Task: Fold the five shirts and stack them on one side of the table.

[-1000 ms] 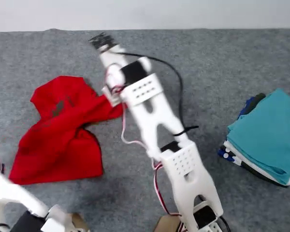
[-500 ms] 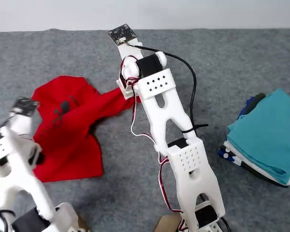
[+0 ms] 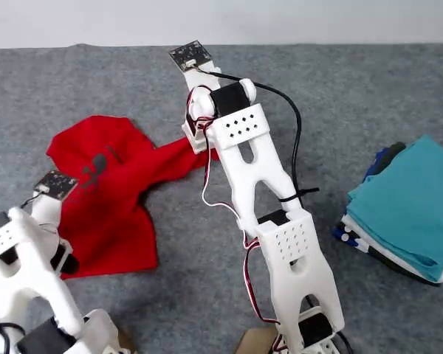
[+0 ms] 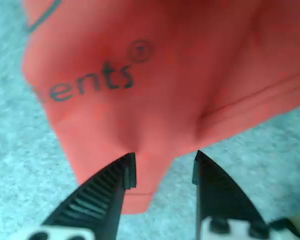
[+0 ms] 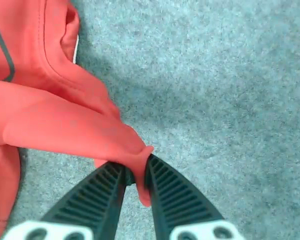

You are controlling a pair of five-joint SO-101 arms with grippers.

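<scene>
With the teal-topped stack of folded shirts (image 3: 410, 199) done, my right hand (image 5: 136, 170) pinches the last crumpled red cotton shirt (image 3: 103, 206), my left hand (image 4: 163, 160) wide above it.

One crumpled red cloth shirt (image 3: 107, 214). One stack of folded cloth shirts (image 3: 406, 206), teal on top, at the table's right edge, layers uncountable. Two white plastic arms: left (image 3: 18, 258), right (image 3: 260, 177).

L: we hold left gripper (image 4: 162, 162) parted, pointing down | R: our right arm (image 3: 244, 158) stretched far out; right gripper (image 5: 137, 172) pinched on red shirt (image 5: 65, 125)
</scene>
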